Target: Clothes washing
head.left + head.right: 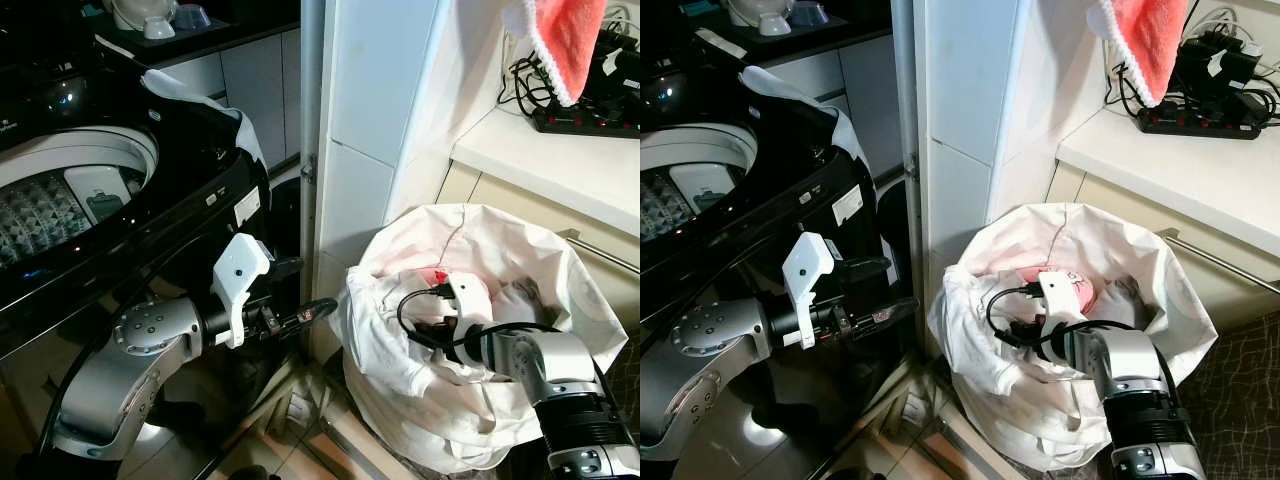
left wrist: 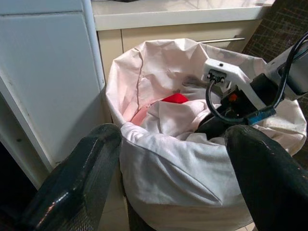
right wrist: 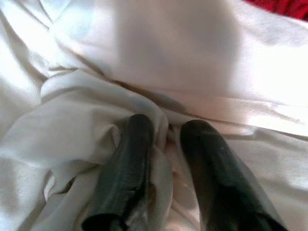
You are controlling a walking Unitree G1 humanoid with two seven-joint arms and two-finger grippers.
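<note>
Laundry sits in a white cloth bag [image 1: 560, 290] on the floor, between a top-loading washing machine [image 1: 90, 200] and a white desk [image 1: 560, 160] that carries a black power strip [image 1: 590, 122]. From the head camera, the right gripper [image 1: 432, 330] reaches down into the bag among white clothes [image 1: 385, 330], its fingertips buried in the folds, so from here I cannot tell how they are set. A red garment [image 1: 437, 276] peeks out just behind the wrist. The left gripper [image 1: 318, 309] hovers in front of the dark machine, beside the bag and apart from it. A pink towel [image 1: 565, 35] hangs at the upper edge, cut off by the frame. The washer's drum is only partly in view.

Seen from the left wrist, the two black fingers [image 2: 82, 178] stand wide apart and blurred in the foreground, holding nothing. Between them the bag [image 2: 144, 72] opens, with the red garment [image 2: 174, 98] half covered by white clothes [image 2: 178, 115] and the right arm's white mount and cable reaching in.

Close up from the right wrist, the right gripper [image 3: 166, 134] has its fingers [image 3: 130, 154] nearly together, not yet closed on a fold of white cloth [image 3: 77, 130]. A sliver of red [image 3: 284, 7] shows at one corner; the rest is pale fabric, out of focus.
</note>
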